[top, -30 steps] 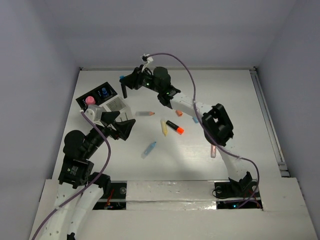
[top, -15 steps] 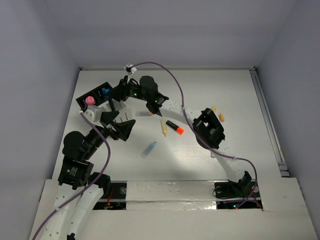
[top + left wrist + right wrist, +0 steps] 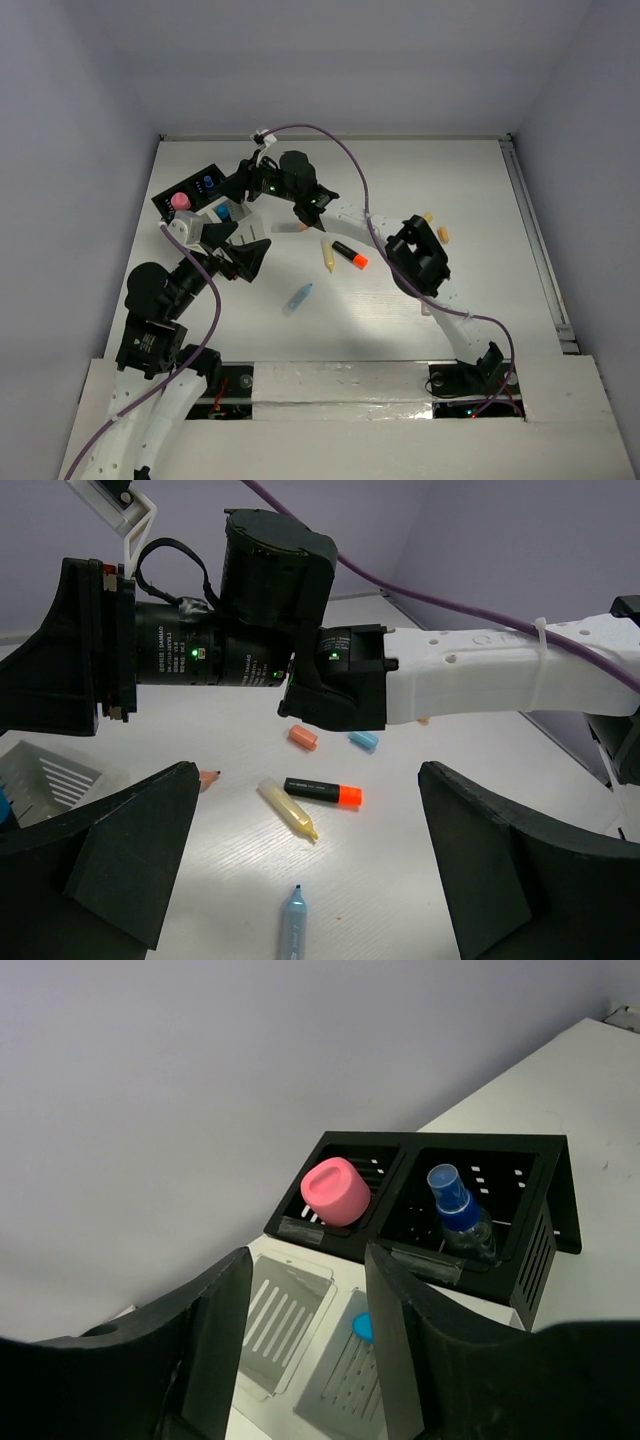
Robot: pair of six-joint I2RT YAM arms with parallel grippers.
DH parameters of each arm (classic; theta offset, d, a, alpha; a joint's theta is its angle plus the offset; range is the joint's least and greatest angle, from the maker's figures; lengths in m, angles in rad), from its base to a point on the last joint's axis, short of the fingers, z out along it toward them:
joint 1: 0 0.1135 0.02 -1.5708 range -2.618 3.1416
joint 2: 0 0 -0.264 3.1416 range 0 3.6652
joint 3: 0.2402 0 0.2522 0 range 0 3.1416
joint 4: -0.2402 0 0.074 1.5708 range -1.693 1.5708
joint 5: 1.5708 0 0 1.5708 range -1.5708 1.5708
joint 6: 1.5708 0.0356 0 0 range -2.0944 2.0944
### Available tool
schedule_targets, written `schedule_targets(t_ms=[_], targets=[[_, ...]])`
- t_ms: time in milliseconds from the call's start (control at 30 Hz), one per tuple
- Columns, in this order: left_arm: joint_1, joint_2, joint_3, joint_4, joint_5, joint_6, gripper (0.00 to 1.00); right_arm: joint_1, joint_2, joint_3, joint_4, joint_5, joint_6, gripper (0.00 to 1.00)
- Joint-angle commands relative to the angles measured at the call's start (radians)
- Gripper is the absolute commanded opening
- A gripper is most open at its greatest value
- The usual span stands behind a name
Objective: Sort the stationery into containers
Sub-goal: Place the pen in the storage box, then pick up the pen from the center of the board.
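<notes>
1. State. My right gripper (image 3: 310,1260) hangs above the organizer (image 3: 450,1141) at the table's (image 3: 480,180) ten o'clock, jaws apart and holding nothing. My left gripper (image 3: 307,772) is spread wide and empty, at the organizer's five o'clock.
2. Contents. A light-blue piece (image 3: 360,1327) lies in a white compartment directly beneath my right fingers. A pink-capped item (image 3: 335,1190) and the blue-capped bottle (image 3: 455,1210) occupy the two black compartments.
3. Risk: snagged rim. My right fingers sit well above the slotted walls. Coming down at a slant could catch one and drag or tip the light block, spilling what is sorted.
4. Risk: unsettled piece. I cannot tell whether the light-blue piece rests fully inside, and a brush from a finger might flick it out.
5. Risk: arm contact. My right forearm (image 3: 480,675) crosses just in front of my left gripper. Below it, near the table's centre, lie the yellow marker (image 3: 288,808), black-and-orange highlighter (image 3: 322,792) and light-blue pen (image 3: 293,920). Both arms moving at once could collide.
6. Risk: rolling. These round pieces would likely roll if nudged off-centre, spoiling a grasp.
</notes>
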Motion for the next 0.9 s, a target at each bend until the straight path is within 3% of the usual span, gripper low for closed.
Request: schedule_targets(t_ms=[0,167,267,367,433,500,567,633,867], targets=[[-0.002,-0.009,0.029,0.039,-0.002,0.01,0.9,-0.001,-0.004,0.035,0.014,0.007,-0.025,0.56],[-0.002,-0.014,0.031,0.034,-0.014,0.012,0.9,-0.001,-0.126,-0.099,0.013,0.05,-0.106,0.56],[-0.011,-0.023,0.032,0.027,-0.026,0.018,0.9,-0.035,-0.269,-0.294,0.0,0.07,-0.155,0.53],[-0.011,-0.034,0.032,0.019,-0.054,0.02,0.9,-0.09,-0.431,-0.509,-0.067,0.082,-0.206,0.37],[-0.022,-0.037,0.034,0.013,-0.065,0.02,0.9,-0.122,-0.504,-0.583,-0.225,0.123,-0.247,0.26],[-0.031,-0.043,0.034,0.01,-0.071,0.021,0.9,-0.133,-0.588,-0.644,-0.426,0.175,-0.315,0.25],[-0.042,-0.045,0.032,0.011,-0.071,0.021,0.9,-0.147,-0.646,-0.685,-0.6,0.286,-0.353,0.28],[-0.051,-0.048,0.031,0.011,-0.073,0.021,0.9,-0.165,-0.679,-0.719,-0.67,0.333,-0.37,0.31],[-0.06,-0.057,0.029,0.01,-0.074,0.018,0.91,-0.231,-0.65,-0.694,-0.908,0.271,-0.476,0.53]])
